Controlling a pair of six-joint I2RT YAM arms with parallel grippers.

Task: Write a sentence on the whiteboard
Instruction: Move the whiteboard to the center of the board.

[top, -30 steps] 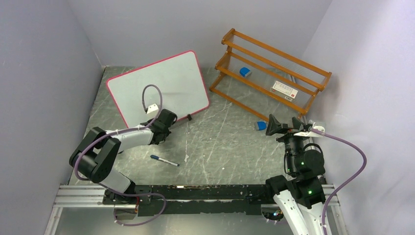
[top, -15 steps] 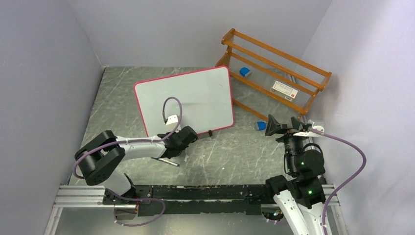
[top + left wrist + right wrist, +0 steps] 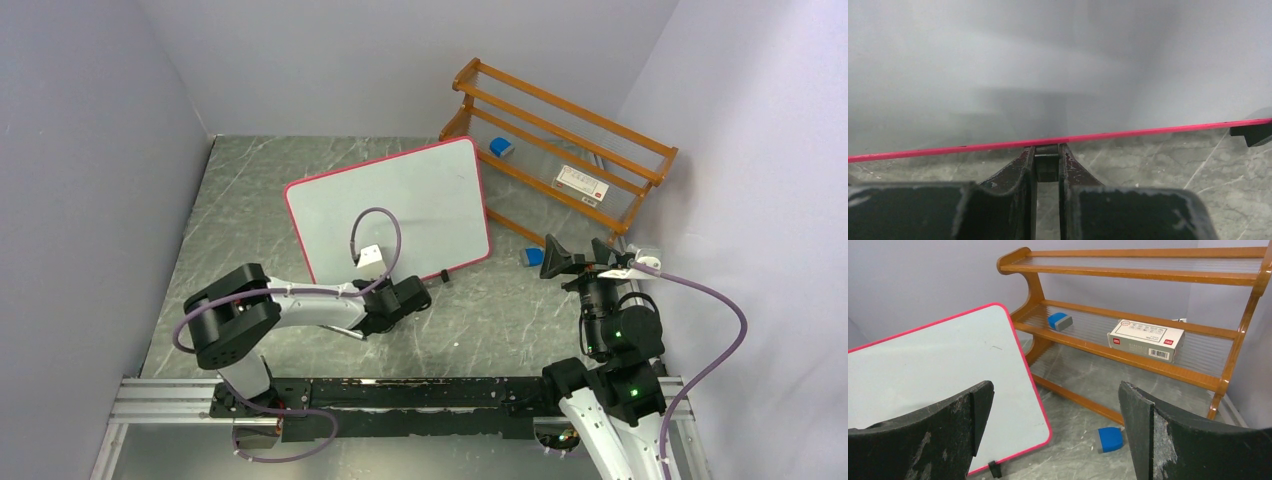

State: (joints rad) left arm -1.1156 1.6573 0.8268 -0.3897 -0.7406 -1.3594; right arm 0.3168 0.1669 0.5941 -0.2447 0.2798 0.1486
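Observation:
The whiteboard (image 3: 390,205) stands on the table, white with a pink-red rim, and its face is blank; no sentence shows on it. My left gripper (image 3: 398,285) is at the board's near edge. In the left wrist view, my left gripper (image 3: 1047,160) is shut on a small black foot (image 3: 1047,167) just under the red rim (image 3: 1148,133). A second foot (image 3: 1252,132) shows to the right. My right gripper (image 3: 578,258) is open and empty, raised at the right; in its own view (image 3: 1055,435) the board's right corner (image 3: 938,370) lies ahead.
An orange wooden rack (image 3: 560,150) stands at the back right, holding a blue eraser (image 3: 501,147) and a white box (image 3: 581,181). Another blue eraser (image 3: 533,257) lies on the table by the rack. A marker (image 3: 352,332) lies mostly hidden under my left arm.
My left arm has dragged the whiteboard to the right and turned it, from the back left toward the table's middle. The arm now covers the marker. The right arm has not moved.

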